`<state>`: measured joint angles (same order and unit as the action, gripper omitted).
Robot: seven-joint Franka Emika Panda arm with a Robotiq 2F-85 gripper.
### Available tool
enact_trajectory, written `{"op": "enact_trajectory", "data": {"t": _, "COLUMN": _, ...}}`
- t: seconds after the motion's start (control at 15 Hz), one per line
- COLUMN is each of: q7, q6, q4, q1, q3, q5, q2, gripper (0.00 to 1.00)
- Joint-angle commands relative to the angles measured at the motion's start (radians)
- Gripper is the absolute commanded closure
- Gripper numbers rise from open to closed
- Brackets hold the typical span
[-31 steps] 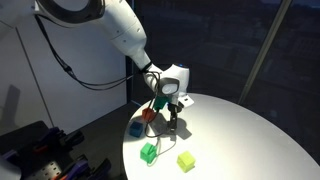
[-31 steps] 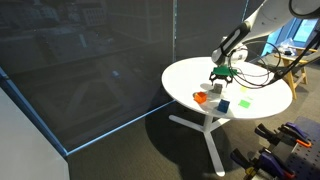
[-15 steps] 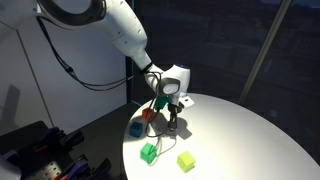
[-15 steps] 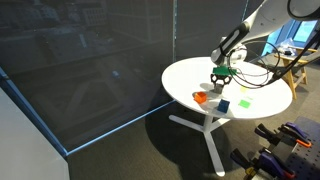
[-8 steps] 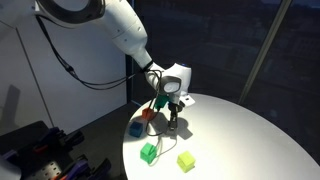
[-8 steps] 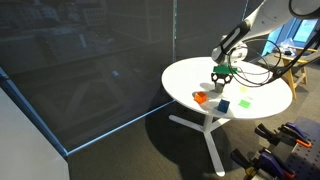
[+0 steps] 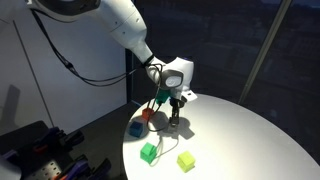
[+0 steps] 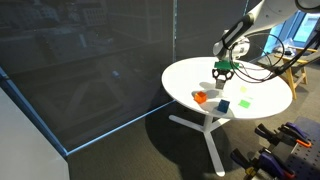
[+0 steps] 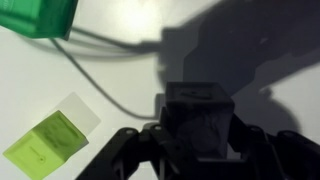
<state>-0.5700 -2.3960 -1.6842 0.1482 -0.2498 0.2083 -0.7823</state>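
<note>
My gripper [image 9: 197,135] is shut on a dark cube [image 9: 196,112], which fills the gap between the two black fingers in the wrist view. In both exterior views the gripper [image 7: 175,115] [image 8: 222,72] hangs just over the round white table [image 7: 250,140], with the dark cube [image 7: 175,123] at its tip. Below it on the table lie a yellow-green block [image 9: 50,145] and a green block [image 9: 38,15]. The cube is lifted off the table.
A blue block [image 7: 136,128] and an orange-red block [image 7: 148,115] sit near the table's edge, beside the green block [image 7: 149,152] and yellow-green block [image 7: 186,161]. A thin cable [image 9: 100,85] shadow crosses the tabletop. A dark glass wall [image 8: 90,70] stands beside the table.
The gripper and wrist have risen slightly, now shut on the dark cube. The other blocks have not moved.
</note>
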Motion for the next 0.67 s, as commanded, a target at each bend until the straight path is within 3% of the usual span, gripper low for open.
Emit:
{"op": "enact_trajectory", "data": {"t": 0.0, "q7": -0.004, "q6": 0.02, "q4": -0.056, "q1": -0.014, "q3": -0.02, "q5": -0.021, "q2": 0.069, "gripper": 0.71}}
{"op": "enact_trajectory", "data": {"t": 0.6, "q7": 0.006, "q6": 0.028, "q4": -0.159, "q1": -0.031, "q3": -0.043, "q5": -0.065, "q2": 0.181, "gripper": 0.71}}
